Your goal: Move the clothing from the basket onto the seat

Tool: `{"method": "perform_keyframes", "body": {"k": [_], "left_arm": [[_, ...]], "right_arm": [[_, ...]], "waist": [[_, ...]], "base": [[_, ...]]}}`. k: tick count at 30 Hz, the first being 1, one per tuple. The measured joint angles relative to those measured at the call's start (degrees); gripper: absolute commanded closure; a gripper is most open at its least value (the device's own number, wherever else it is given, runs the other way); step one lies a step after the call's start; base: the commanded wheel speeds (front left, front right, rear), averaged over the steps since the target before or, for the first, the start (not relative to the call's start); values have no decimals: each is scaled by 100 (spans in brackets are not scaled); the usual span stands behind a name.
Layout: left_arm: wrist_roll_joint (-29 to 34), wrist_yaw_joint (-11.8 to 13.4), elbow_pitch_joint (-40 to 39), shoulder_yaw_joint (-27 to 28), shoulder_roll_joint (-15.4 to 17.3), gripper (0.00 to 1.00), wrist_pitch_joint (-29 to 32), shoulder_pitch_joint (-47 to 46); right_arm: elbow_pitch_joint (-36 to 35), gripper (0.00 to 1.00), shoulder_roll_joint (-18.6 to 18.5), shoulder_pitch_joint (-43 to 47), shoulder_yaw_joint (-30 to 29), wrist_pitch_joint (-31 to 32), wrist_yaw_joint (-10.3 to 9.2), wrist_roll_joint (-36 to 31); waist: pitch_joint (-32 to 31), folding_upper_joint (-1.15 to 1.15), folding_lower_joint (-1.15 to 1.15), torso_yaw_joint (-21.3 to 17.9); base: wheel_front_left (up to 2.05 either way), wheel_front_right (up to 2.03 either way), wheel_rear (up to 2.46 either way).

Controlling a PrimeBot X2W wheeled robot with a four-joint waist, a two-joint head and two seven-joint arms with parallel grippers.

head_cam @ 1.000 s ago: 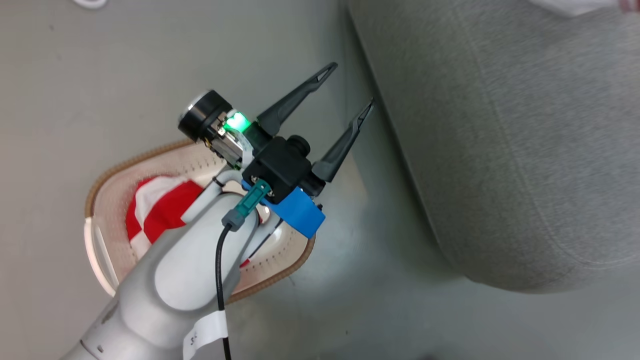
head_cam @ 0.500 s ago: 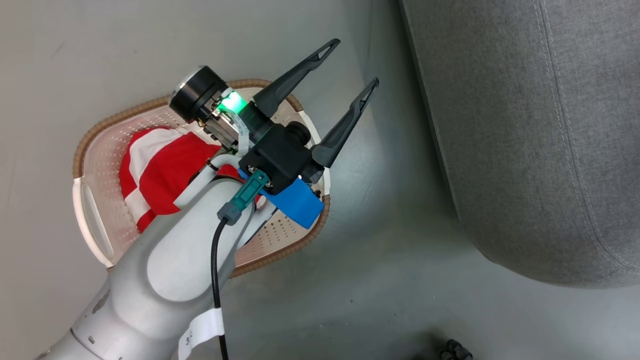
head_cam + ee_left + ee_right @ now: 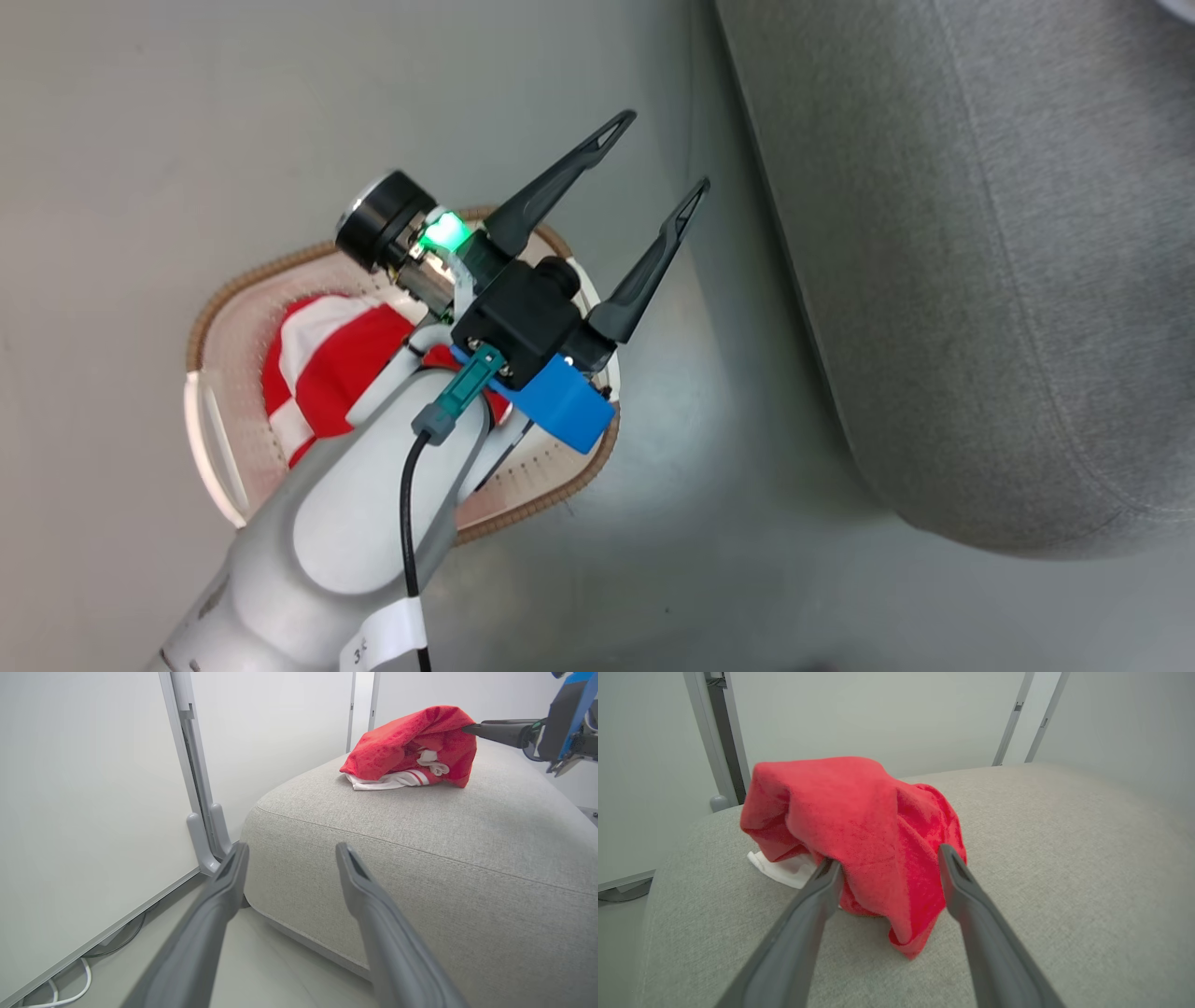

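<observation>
Red-and-white clothing (image 3: pixel 317 373) lies in the basket (image 3: pixel 238 373) on the floor (image 3: pixel 140 140) beside the seat (image 3: pixel 980 280). Another red piece (image 3: pixel 859 826) is heaped on the seat. Right gripper (image 3: pixel 888 856) touches that piece, jaws apart. Left gripper (image 3: pixel 659 154) hangs near the basket, jaws apart, empty.

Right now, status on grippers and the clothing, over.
Left gripper open, empty, near basket. Right gripper open, tips against red garment on seat. Striped garment in basket. No obstruction seen.
</observation>
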Motion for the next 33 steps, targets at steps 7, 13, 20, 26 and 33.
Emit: {"method": "perform_keyframes", "body": {"k": [7, 13, 20, 26, 33], "left_arm": [[-166, 111, -26, 424, -92, 0, 0, 656], [-252, 280, -137, 1004, -132, 0, 0, 1310], [-256, 423, -293, 1766, -162, 0, 1, 2096], [-164, 428, -396, 2324, -188, 0, 0, 2661], [-23, 377, -519, 2892, -288, 0, 0, 3263]], "right_arm": [[-835, 0, 201, 1368, 589, 1, 0, -126], [-1706, 0, 407, 2040, 1223, 1, 0, -120], [-2369, 0, 664, 2624, 1939, 0, 0, -112], [-2601, 0, 838, 3003, 2274, 0, 0, -81], [-2719, 0, 1053, 3450, 2428, 1, 0, -196]], "waist": [[-846, 0, -1, 80], [-1570, 0, -1, 164], [-2362, 0, -2, 365], [-2854, 0, -2, 694], [-3300, 0, -2, 1061]], "base": [[0, 0, 0], [0, 0, 0], [0, 0, 0], [0, 0, 0], [0, 0, 0]]}}
